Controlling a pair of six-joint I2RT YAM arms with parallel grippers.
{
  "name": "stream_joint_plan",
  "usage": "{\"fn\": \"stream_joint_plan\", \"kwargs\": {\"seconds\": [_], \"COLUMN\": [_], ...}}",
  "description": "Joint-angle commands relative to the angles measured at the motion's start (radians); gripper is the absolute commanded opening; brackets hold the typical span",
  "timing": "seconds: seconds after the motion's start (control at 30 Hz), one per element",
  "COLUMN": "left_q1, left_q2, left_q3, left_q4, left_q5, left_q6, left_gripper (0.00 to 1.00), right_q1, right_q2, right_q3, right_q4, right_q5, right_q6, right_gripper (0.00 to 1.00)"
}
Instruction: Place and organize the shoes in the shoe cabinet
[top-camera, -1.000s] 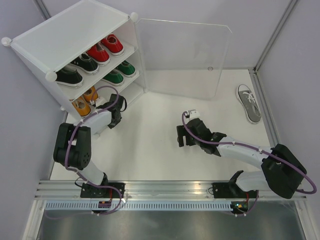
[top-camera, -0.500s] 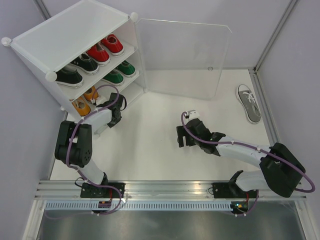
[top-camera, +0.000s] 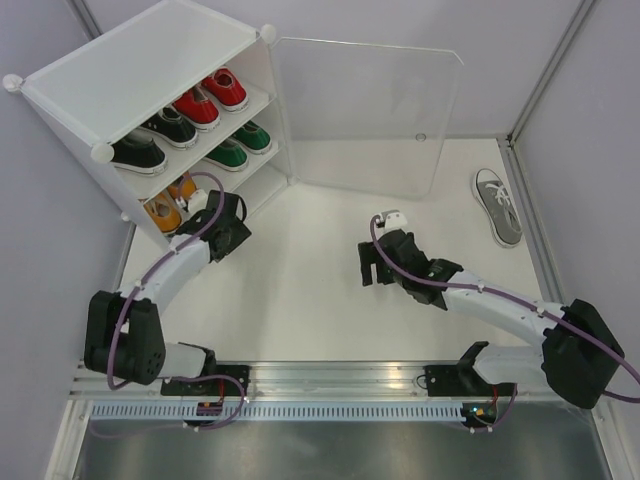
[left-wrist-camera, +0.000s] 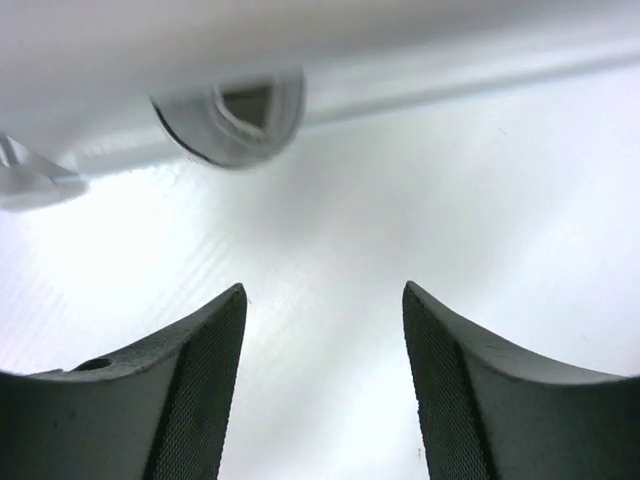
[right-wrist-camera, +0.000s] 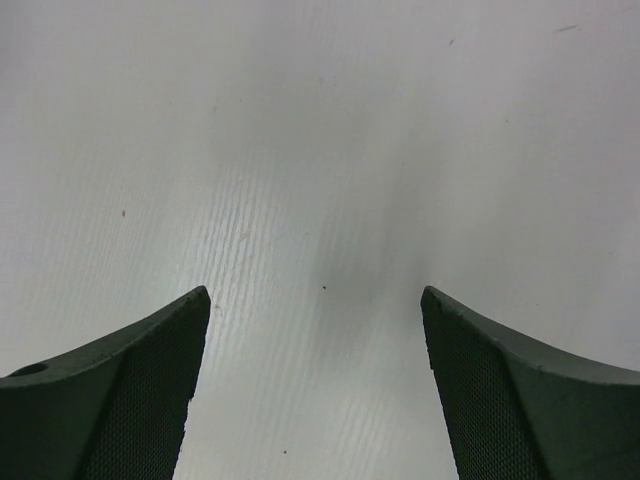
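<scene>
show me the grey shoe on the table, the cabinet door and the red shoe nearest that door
grey shoe (top-camera: 498, 203), top external view, on its laces
cabinet door (top-camera: 365, 115), top external view, middle of the clear panel
red shoe (top-camera: 226, 88), top external view, on its upper
</scene>
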Motion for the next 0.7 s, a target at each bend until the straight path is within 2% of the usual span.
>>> {"fn": "stream_joint_plan", "kwargs": {"seconds": [0.0,0.07,0.17,0.37,0.43,0.47,0.67], "left_q1": [-0.060,-0.081,-0.101,-0.105,-0.105,-0.105,-0.105], "left_q2": [-0.131,-0.189,-0.227,-0.301,-0.310,-0.310,-0.321], "left_q3": [-0.049,-0.067,-0.098,-0.129,-0.119,-0.109,-0.052], "left_q4": [-0.034,-0.038,-0.045,-0.051,-0.058,-0.062,-0.111], "left_q5": [0.122,0.165,0.274,0.424,0.467,0.484,0.586], "left_q6": [0.040,0.071,0.138,0.304,0.349,0.384,0.494], "left_gripper": [0.70,0.78,0.84,0.91,0.98,0.99,1.00], "right_q1": [-0.008,-0.015,-0.070,-0.358,-0.432,-0.507,-0.733], "right_q2": [-0.047,-0.051,-0.050,-0.010,0.015,0.042,0.244], "right_q3": [0.087,0.112,0.158,0.268,0.299,0.331,0.524], "right_q4": [-0.075,-0.126,-0.196,-0.305,-0.318,-0.313,-0.240], "right_q5": [0.106,0.172,0.224,0.284,0.281,0.277,0.186], "right_q6": [0.004,0.012,0.035,0.081,0.093,0.095,0.063], "right_gripper": [0.90,0.90,0.91,0.91,0.90,0.90,0.89]}}
